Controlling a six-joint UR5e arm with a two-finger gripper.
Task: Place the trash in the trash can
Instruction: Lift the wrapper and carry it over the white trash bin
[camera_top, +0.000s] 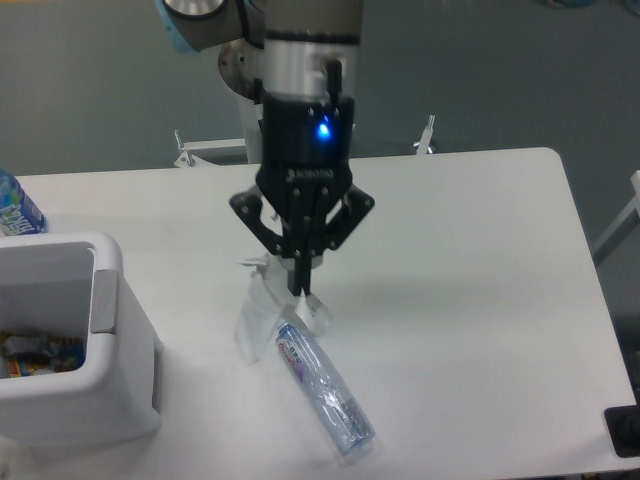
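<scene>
The black two-finger gripper (299, 285) hung in the middle of the picture, pointing down at a slant from the grey and light-blue robot arm (300, 60). A small blue light glowed on its black body. Its two fingers were pressed close together and pinched the top of the small crumpled white wrapper (262, 312). The wrapper hung down below the fingers. Most of it drooped to the left, and a small flap stuck out on the right. I could not tell if its bottom edge touched the table.

The slim clear plastic bottle with a red-blue label (323, 390) lay on its side on the white table (470, 260), in the lower middle of the picture. It was slanted, with its top end just below the wrapper and its other end pointing to the lower right. Nothing held it.

The white rectangular plastic bin with rounded corners (70, 350) stood at the lower left of the picture, well apart from the gripper. It had a grey panel on its right side, and some colourful things lay inside it. At the left edge, above the bin, a part of an upright bottle with a bright blue label (15, 205) showed.
</scene>
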